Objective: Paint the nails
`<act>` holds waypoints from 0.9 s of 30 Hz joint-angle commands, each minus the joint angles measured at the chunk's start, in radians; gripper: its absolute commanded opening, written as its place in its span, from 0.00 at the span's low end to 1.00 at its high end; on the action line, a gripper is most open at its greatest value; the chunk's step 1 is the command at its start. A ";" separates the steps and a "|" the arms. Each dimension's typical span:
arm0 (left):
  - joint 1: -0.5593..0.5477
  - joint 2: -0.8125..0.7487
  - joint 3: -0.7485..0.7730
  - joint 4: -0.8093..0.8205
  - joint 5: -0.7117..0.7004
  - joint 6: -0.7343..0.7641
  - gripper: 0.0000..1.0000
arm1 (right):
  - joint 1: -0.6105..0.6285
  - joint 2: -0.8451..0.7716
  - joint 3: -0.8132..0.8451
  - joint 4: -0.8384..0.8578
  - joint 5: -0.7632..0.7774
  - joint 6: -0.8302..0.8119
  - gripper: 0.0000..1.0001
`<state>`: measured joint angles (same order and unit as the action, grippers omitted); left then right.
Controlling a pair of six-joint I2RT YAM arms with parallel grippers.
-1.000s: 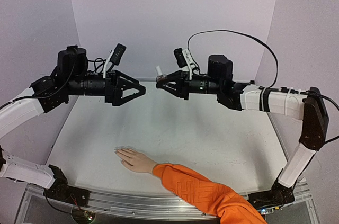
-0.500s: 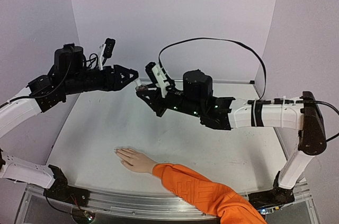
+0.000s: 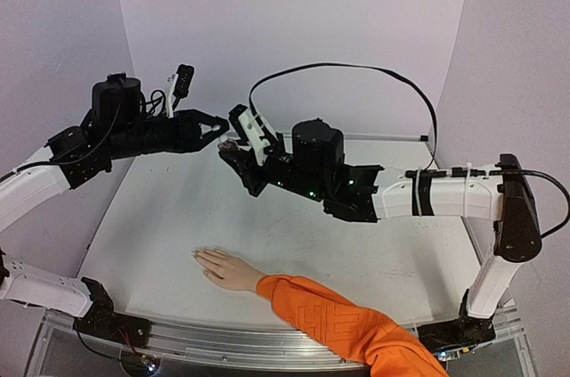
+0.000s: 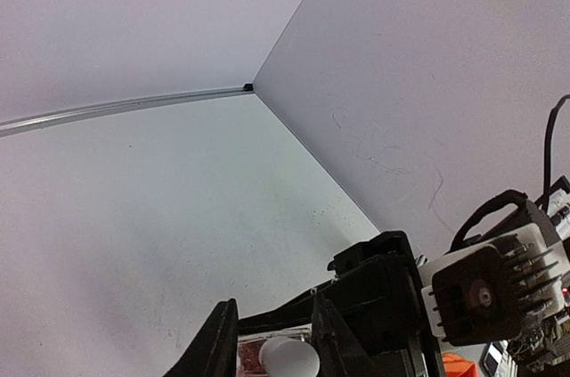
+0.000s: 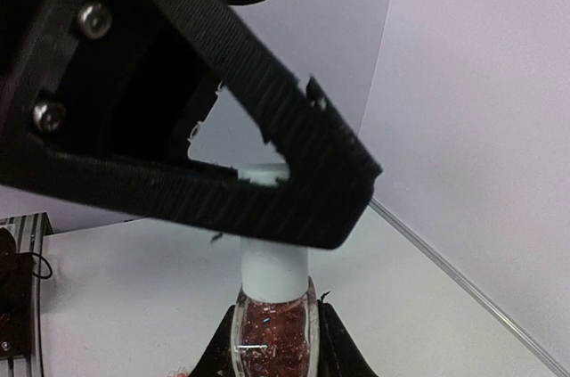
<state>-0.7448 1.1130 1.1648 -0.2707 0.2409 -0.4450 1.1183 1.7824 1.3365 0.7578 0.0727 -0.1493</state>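
A small bottle of red glitter polish (image 5: pixel 271 334) with a white cap (image 5: pixel 274 263) is held high over the back of the table. My right gripper (image 5: pixel 272 346) is shut on its glass body. My left gripper (image 4: pixel 274 341) has closed in around the cap (image 4: pixel 290 359), with one black finger (image 5: pixel 267 190) lying across the cap's top. In the top view both grippers, left (image 3: pixel 222 130) and right (image 3: pixel 228 154), meet tip to tip. The pale hand (image 3: pixel 228 270) in an orange sleeve (image 3: pixel 343 331) lies flat near the front edge; its nails (image 3: pixel 199 256) are barely distinguishable.
The white table (image 3: pixel 374 243) stretches between the hand and the grippers. Lilac walls close in the back and both sides. A black cable (image 3: pixel 338 67) loops above the right arm. A metal rail (image 3: pixel 223 340) runs along the near edge.
The right arm swung left and forward, bringing the bottle to the left gripper. The left gripper turned toward it and narrowed from wide open onto the cap.
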 commanded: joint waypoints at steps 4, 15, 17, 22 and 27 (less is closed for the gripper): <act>0.002 0.014 0.022 0.046 0.030 0.032 0.17 | 0.007 0.009 0.077 0.072 0.015 0.004 0.00; -0.001 0.079 0.029 0.039 0.527 0.267 0.06 | -0.127 -0.071 0.090 0.036 -0.663 0.159 0.00; -0.001 0.094 0.030 0.021 0.680 0.328 0.04 | -0.200 -0.078 0.096 0.079 -0.986 0.252 0.00; -0.001 0.132 0.057 -0.002 0.891 0.386 0.03 | -0.249 -0.084 0.114 0.103 -1.398 0.300 0.00; -0.001 0.142 0.082 -0.007 0.901 0.400 0.05 | -0.260 -0.121 0.057 0.103 -1.383 0.296 0.00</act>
<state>-0.7284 1.2457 1.2118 -0.2089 0.9562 -0.0547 0.8688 1.7748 1.3590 0.6796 -1.1587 0.1535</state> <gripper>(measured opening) 0.140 0.220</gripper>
